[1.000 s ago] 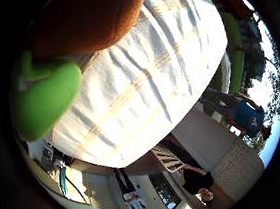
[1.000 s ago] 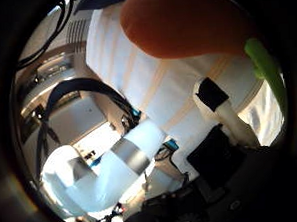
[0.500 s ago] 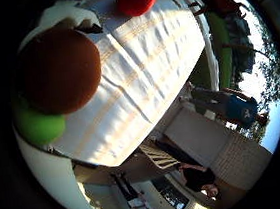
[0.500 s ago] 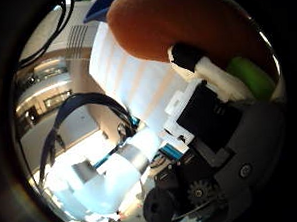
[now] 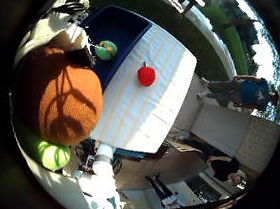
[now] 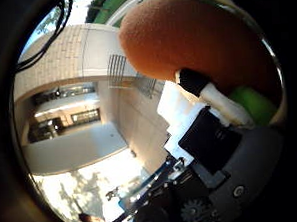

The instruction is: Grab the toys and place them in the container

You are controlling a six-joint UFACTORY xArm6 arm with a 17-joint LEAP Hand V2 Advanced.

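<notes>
From the little finger side of the palm, a big orange knitted toy with a green knitted part (image 5: 61, 100) fills much of the view, so it is close to the palm. White and black fingers (image 5: 62, 29) curl over its far end. The toy is up in the air, well apart from the white cloth-covered tabletop (image 5: 145, 109) below. On the tabletop lies a small round red toy with a little stem (image 5: 146, 75). Also on the tabletop sits a dark blue box-shaped container (image 5: 117, 29). Inside the container lies a small round toy in green and orange (image 5: 106, 50). The red toy is near the container but not in it. Green grass (image 5: 166, 19) lies beyond the far side of the tabletop.

From the thumb side of the palm, the same orange toy takes up a large part of the view. The hand (image 6: 209, 133) of white and black parts sits against it. A white finger with a black tip presses on the orange part, and the green part peeks out just behind that finger. So the fingers are curled round the toy and hold it tight. A pale building wall shows behind.

No writing or labels can be read on any of these things.
</notes>
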